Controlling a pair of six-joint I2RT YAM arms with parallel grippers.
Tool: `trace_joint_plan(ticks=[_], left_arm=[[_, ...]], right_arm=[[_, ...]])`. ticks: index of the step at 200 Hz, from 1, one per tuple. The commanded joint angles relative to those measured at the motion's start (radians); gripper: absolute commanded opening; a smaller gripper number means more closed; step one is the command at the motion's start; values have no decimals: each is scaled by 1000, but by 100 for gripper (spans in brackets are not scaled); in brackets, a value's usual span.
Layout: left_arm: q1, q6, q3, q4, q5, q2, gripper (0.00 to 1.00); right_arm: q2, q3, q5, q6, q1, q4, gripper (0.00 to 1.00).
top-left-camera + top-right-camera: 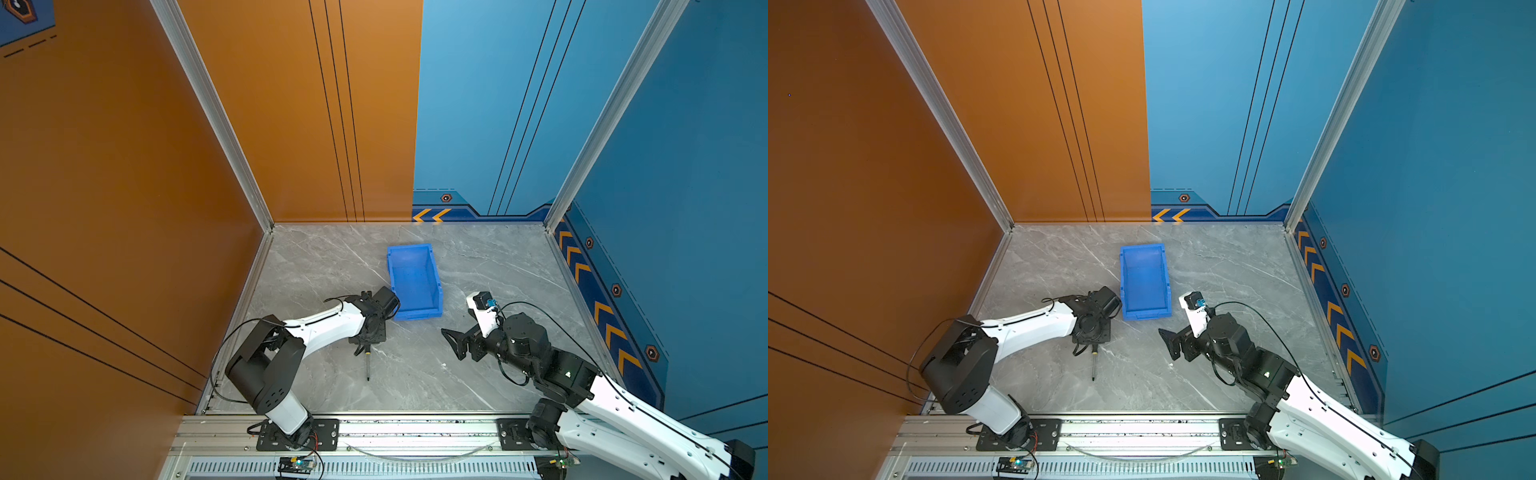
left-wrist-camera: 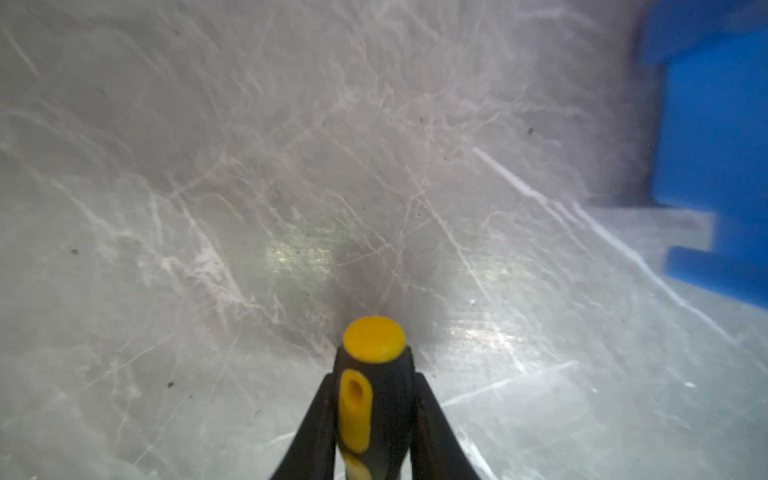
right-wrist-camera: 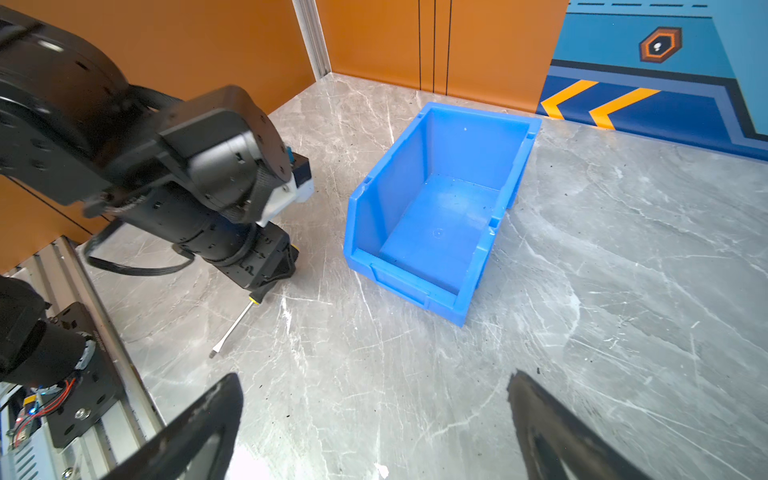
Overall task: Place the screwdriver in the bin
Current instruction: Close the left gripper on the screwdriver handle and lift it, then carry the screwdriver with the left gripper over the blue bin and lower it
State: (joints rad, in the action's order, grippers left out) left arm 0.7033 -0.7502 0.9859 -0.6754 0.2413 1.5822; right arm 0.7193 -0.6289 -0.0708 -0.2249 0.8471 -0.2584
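Now your left pincer is clamped on the screwdriver handle, low over the bench, shaft pointing near, just near-left of the bin. Your right pincer gapes wide, off to the right.

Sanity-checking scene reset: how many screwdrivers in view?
1: the screwdriver, handle clamped in the left gripper, just short of the bin, shaft pointing away from it. None seems hidden.

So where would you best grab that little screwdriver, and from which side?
By the thick black-and-yellow handle of the screwdriver, coming down from above, one finger on each side. It tilts down toward the table, and its thin shaft looks harder to pinch. The left gripper is shut on the handle that way.
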Motion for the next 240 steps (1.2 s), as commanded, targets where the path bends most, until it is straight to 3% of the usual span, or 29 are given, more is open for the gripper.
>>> trace_joint_plan(ticks=[1, 48, 84, 128, 240], left_arm=[[48, 43, 110, -100, 91, -76, 9], [96, 57, 332, -136, 120, -56, 8], [95, 92, 584, -137, 106, 115, 7], [59, 85, 838, -136, 100, 344, 8], [-22, 31, 1014, -108, 126, 613, 5]], right_arm=[[19, -15, -37, -8, -18, 16, 100], [21, -5, -64, -60, -88, 36, 100], [23, 0, -12, -76, -187, 50, 100], [12, -9, -1, -76, -224, 30, 100], [-9, -15, -21, -73, -248, -22, 100]])
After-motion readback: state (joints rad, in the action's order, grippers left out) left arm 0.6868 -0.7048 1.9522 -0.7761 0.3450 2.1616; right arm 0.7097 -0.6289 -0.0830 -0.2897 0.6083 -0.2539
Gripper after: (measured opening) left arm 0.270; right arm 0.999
